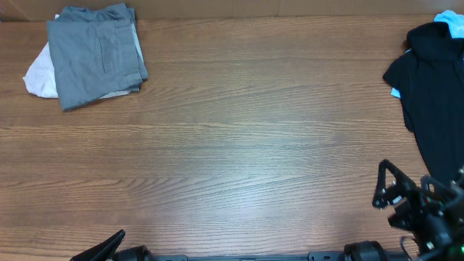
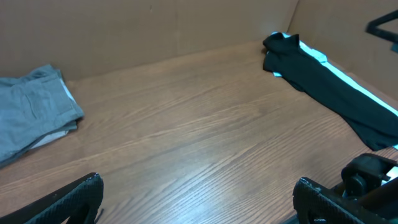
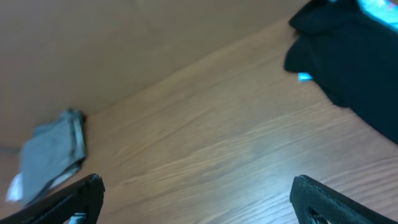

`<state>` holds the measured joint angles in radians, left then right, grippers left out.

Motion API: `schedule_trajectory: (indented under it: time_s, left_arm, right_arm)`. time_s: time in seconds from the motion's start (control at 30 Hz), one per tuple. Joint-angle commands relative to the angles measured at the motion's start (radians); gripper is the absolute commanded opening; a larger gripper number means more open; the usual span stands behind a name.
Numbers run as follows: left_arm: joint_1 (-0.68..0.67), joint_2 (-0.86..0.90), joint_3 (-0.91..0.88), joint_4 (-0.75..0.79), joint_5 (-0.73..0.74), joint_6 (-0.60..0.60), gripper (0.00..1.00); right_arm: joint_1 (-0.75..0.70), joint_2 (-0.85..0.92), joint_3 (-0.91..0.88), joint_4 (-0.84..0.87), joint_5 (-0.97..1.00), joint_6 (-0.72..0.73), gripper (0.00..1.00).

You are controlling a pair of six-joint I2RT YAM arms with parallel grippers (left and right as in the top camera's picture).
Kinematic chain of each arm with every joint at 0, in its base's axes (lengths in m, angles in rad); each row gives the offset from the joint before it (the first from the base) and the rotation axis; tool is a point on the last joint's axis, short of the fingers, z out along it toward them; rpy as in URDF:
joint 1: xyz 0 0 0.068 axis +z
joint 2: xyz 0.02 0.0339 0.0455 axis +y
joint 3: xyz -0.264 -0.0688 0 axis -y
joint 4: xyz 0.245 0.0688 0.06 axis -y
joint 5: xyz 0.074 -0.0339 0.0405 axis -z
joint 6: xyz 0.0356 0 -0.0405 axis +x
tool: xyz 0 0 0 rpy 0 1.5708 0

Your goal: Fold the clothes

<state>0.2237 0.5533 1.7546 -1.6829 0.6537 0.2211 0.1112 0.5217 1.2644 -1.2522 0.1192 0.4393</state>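
The grey shorts [image 1: 96, 54] lie folded in a neat stack at the table's far left corner, with pale lining showing at the left edge. They also show in the left wrist view [image 2: 31, 115] and small in the right wrist view [image 3: 51, 149]. My left gripper [image 2: 199, 202] is open and empty at the near edge, low left in the overhead view [image 1: 109, 250]. My right gripper [image 3: 198, 199] is open and empty at the near right [image 1: 391, 192]. Both are far from the shorts.
A black shirt [image 1: 433, 87] lies at the far right edge with a light blue garment [image 1: 451, 23] under it; the shirt also shows in the left wrist view [image 2: 329, 87] and the right wrist view [image 3: 351, 59]. A cardboard wall [image 2: 155, 31] runs along the back.
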Motion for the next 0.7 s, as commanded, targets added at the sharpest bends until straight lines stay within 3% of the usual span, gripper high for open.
schedule_trajectory:
  time_s: [0.0,0.17,0.4,0.57,0.67]
  left_arm:
    - [-0.003,-0.012,-0.005,0.003,-0.004,0.026,1.00]
    - [-0.003,-0.012,-0.005,0.003,-0.004,0.026,1.00]
    - [-0.003,-0.012,-0.005,0.003,-0.004,0.026,1.00]
    - [-0.003,-0.012,-0.005,0.003,-0.004,0.026,1.00]
    - [-0.003,-0.012,-0.005,0.003,-0.004,0.026,1.00]
  right_arm:
    - [-0.049,-0.087,-0.171,0.123,-0.034,-0.094,1.00]
    - [-0.100,-0.233,-0.504,0.447,-0.196,-0.229,1.00]
    - [-0.113,-0.387,-0.905,0.847,-0.260,-0.231,1.00]
    - [-0.117,-0.522,-1.094,1.015,-0.291,-0.230,1.00]
    - [-0.140,-0.518,-1.140,1.078,-0.315,-0.231,1.00]
